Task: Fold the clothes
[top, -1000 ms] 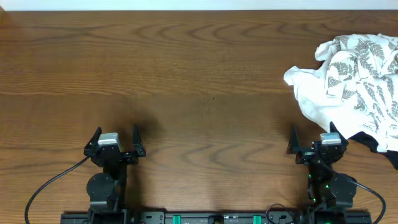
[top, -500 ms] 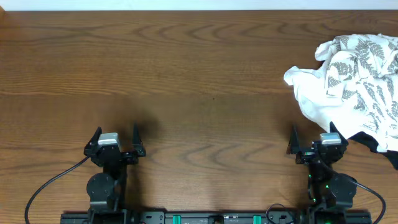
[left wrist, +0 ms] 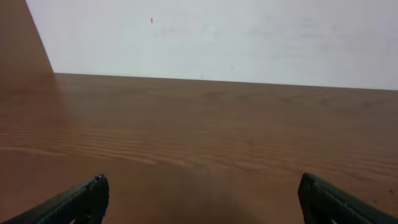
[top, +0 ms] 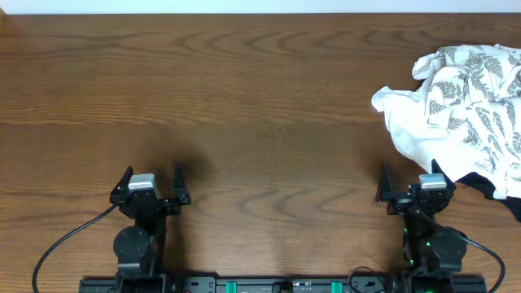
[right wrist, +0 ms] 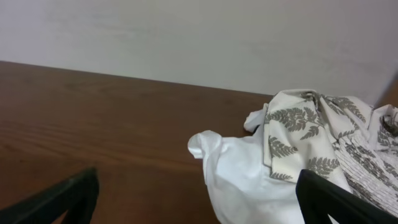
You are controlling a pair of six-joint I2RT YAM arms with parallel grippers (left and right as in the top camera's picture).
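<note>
- Right at the opening step: no grasp taken, no fold begun, all of the folding yet to do.
- Spotting the clothes (top: 472, 106) bunched in a crumpled heap at the far right of the surface (top: 244, 98), spilling past the right edge of the overhead view.
- Finding the left gripper (top: 152, 175) down at the near edge, spread wide, holding nothing, well apart from the heap.
- Finding the right gripper (top: 409, 175) spread wide as well, empty, sitting just beside the near-left fringe of the fabric.
- Looking through the right wrist view: fern print straight ahead and to the right, bare wood to the left.
- Hard to tell whether to count the plain white fold (right wrist: 230, 168) at the left of the heap as the inside of the same garment or as a separate piece.
- Also catching a dark strip (top: 488, 189) poking out from under the near side of the heap.
- Next, by judgement: go in with the right gripper, pinch an edge or corner, and draw the heap toward the bare middle of the surface.
- After that, bring the left gripper across for a second corner and spread the cloth flat before any fold.
- Worth minding: thin fabric, likely to bunch and slip, so aim for a true hem and not a loose ridge.
</note>
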